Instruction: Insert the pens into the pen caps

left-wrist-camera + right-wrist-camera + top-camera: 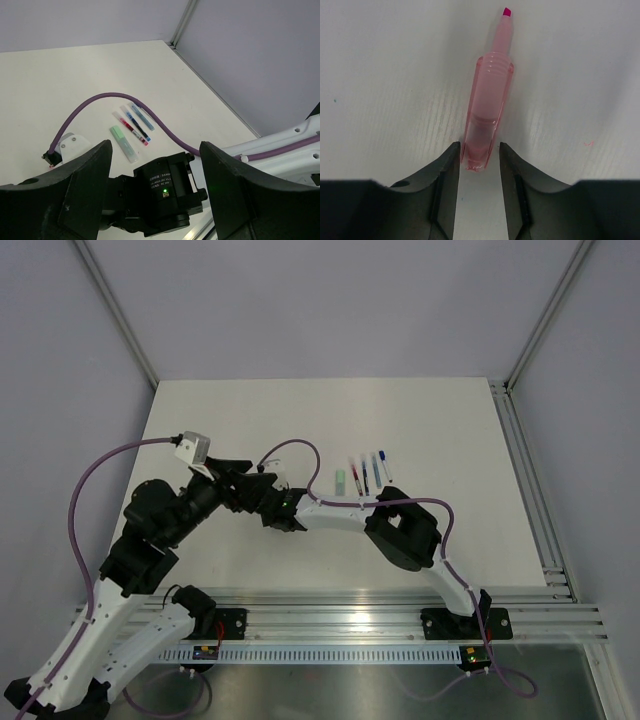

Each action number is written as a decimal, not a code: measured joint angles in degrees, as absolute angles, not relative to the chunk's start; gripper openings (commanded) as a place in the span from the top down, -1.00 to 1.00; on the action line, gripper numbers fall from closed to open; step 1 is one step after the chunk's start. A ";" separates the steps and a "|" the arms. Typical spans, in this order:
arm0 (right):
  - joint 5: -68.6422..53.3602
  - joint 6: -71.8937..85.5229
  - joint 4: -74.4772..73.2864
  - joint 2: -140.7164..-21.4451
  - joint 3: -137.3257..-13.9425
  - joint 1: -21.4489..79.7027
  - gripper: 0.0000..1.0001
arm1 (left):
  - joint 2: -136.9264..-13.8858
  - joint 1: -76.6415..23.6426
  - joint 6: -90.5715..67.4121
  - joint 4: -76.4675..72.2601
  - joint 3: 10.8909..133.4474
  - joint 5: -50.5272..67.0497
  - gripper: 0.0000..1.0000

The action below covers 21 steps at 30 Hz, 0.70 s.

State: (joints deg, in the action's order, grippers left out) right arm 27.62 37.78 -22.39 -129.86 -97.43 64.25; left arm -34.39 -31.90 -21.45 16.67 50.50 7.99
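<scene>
The right gripper (480,150) is bracketing the pink pen lying on the table (380,75); squeezing or not, I cannot tell. The left gripper (155,147) is hanging wide, a purple cable (107,95) arcing past the pens (131,128).

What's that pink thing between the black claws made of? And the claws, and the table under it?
Pink tube: likely clear-tinted plastic, glossy; you can see through it, and it has moulded ridges. Fingers: matt black, probably plastic, hard to say. Table: white, matt, faint wood-like grain; possibly laminate.
</scene>
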 measured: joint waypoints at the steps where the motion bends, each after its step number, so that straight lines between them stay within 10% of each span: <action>1: 27.83 37.80 -22.39 -129.91 -97.43 64.25 0.23 | -34.50 -31.90 -21.45 16.67 50.50 8.16 -0.46; 7: 29.45 38.22 -22.00 -129.99 -97.08 64.25 0.59 | -35.31 -31.83 -21.45 16.67 50.50 8.62 -0.47; 21: 32.05 37.06 -13.32 -107.94 -70.57 65.08 0.69 | -36.49 -31.48 -21.71 16.69 50.50 8.47 -0.22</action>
